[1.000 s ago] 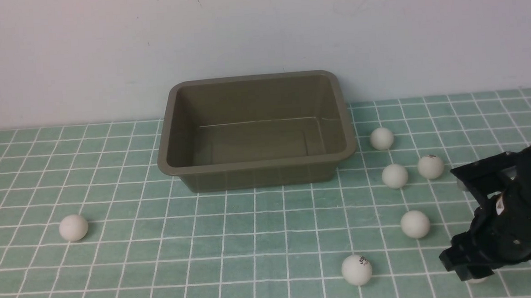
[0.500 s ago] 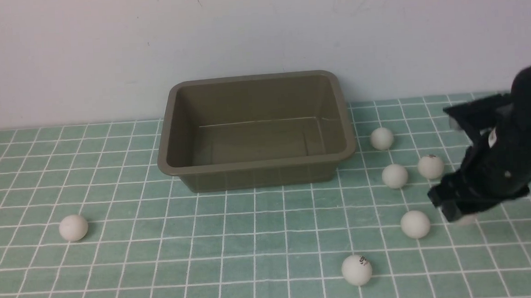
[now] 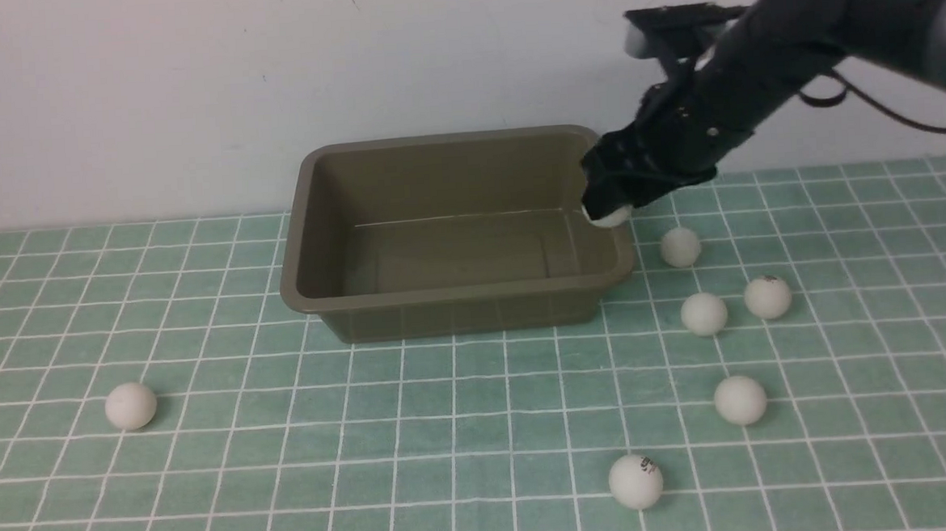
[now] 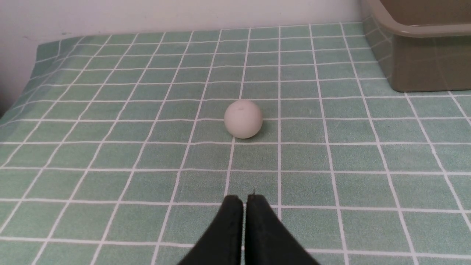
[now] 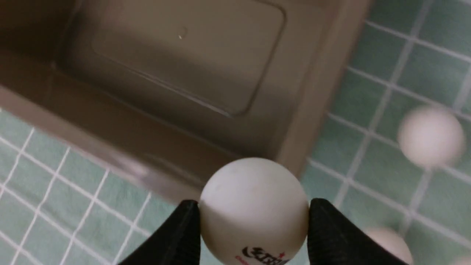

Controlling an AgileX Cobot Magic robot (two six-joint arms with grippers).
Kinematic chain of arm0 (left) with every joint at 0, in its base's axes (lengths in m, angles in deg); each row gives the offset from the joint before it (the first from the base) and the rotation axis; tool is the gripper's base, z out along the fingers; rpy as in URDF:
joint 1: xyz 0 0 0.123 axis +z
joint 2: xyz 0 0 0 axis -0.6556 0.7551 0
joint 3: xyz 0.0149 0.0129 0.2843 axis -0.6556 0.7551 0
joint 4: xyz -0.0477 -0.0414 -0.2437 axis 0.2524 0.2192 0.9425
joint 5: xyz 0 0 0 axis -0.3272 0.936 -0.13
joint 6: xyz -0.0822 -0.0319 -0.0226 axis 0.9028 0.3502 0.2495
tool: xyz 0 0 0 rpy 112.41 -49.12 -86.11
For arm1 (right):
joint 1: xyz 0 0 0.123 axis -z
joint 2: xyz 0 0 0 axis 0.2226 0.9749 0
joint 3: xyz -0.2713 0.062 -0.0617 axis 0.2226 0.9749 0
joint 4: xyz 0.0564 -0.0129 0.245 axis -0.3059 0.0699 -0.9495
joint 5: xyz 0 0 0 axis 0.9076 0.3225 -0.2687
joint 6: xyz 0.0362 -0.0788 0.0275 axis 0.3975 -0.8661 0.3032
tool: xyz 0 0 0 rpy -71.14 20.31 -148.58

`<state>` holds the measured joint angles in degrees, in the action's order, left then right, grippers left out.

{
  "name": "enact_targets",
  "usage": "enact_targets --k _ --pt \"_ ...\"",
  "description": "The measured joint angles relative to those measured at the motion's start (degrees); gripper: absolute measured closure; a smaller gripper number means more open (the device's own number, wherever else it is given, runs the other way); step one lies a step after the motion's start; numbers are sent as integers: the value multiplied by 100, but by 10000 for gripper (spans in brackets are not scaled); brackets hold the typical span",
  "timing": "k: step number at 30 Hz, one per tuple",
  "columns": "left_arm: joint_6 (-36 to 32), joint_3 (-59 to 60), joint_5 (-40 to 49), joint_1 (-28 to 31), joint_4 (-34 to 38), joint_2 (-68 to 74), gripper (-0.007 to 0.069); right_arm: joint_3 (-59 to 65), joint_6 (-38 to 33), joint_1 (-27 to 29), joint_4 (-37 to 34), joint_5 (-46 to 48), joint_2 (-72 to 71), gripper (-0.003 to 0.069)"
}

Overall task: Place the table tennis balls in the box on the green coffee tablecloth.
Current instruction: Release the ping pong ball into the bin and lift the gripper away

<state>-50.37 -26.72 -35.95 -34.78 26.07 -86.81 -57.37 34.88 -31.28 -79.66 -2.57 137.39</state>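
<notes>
The right gripper [image 3: 609, 210] is clamped on one small matte white table tennis ball [image 3: 614, 217]. Its black fingers [image 5: 176, 235] press on either side of the ball, and dark and red print shows low on the ball in the right wrist view. The held ball hangs in the air at the right-end rim of the rectangular olive-brown plastic box [image 3: 459, 313], about over the rim and not down inside. The box sits at the far edge of the mint-green white-grid tablecloth [image 3: 368, 433].

Six other white balls lie on the cloth outside the box:
- One [image 3: 131, 405] lies alone, left of the box and nearer the camera.
- One [image 3: 680, 247] lies just beside the box's right end.
- Two [image 3: 703, 313] [image 3: 767, 297] lie close together, not touching.
- One [image 3: 740, 400] lies nearer the near edge.
- One with a dark logo [image 3: 636, 480] lies closest to the near edge.

The left gripper [image 4: 244, 206] has its jaws together and grips nothing. It is low over the cloth and points at the lone left ball [image 4: 243, 119], apart from it. It is out of the front view.
</notes>
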Motion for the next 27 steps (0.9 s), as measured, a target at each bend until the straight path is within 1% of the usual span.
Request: enact_targets --k 2,11,14,16,19,23,24,26,27 --pt "0 0 0 0 0 0 629 -665 0 -204 237 88 519 314" --pt "0 0 0 0 0 0 629 -1871 0 -525 752 470 1429 312" --pt "0 0 0 0 0 0 629 -2092 20 -552 754 652 1606 291" --pt "0 0 0 0 0 0 629 -2136 62 -569 814 752 1670 260" --pt "0 0 0 0 0 0 629 -2250 111 -574 921 908 1699 237" --pt "0 0 2 0 0 0 629 -2709 456 -574 1504 1153 1608 231" --pt "0 0 2 0 0 0 629 -2709 482 -574 1541 1159 1595 231" --pt "0 0 2 0 0 0 629 -2793 826 -494 2076 1190 1404 231" --pt "0 0 2 0 0 0 629 -2792 882 -482 2126 1195 1376 231"
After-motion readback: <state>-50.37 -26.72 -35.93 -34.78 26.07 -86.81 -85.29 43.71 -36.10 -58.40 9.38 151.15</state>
